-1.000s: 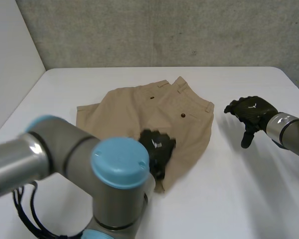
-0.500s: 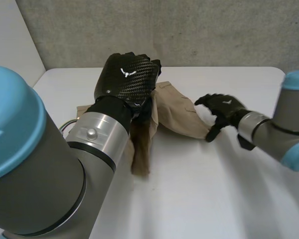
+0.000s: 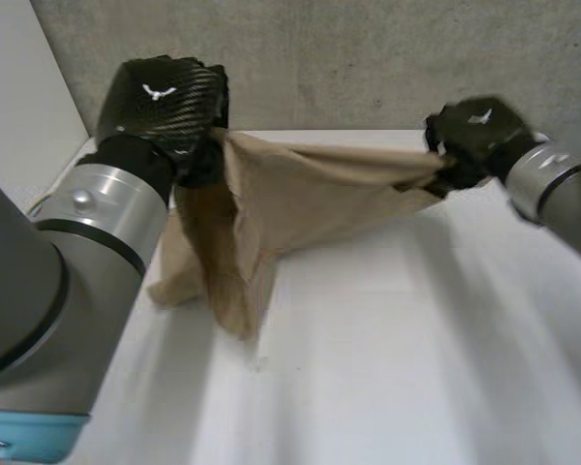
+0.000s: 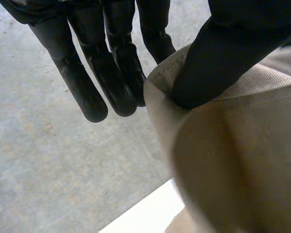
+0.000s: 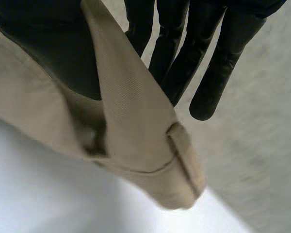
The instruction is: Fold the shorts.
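The left hand (image 3: 165, 102) pinches the shorts (image 3: 281, 208) between its thumb and fingers, at one end of the top edge. The right hand (image 3: 476, 131) pinches the other end the same way. A thick sewn band shows there, maybe the waist, but I can't be sure. The shorts are up in the air between the two hands, over the white table (image 3: 416, 368). The top edge is pulled almost straight and the rest hangs down near the left arm. The cloth looks soft and light. It droops and will not keep a shape by itself. The corners and the thick band are good spots to hold. There is one pair of shorts, two hands and one table.
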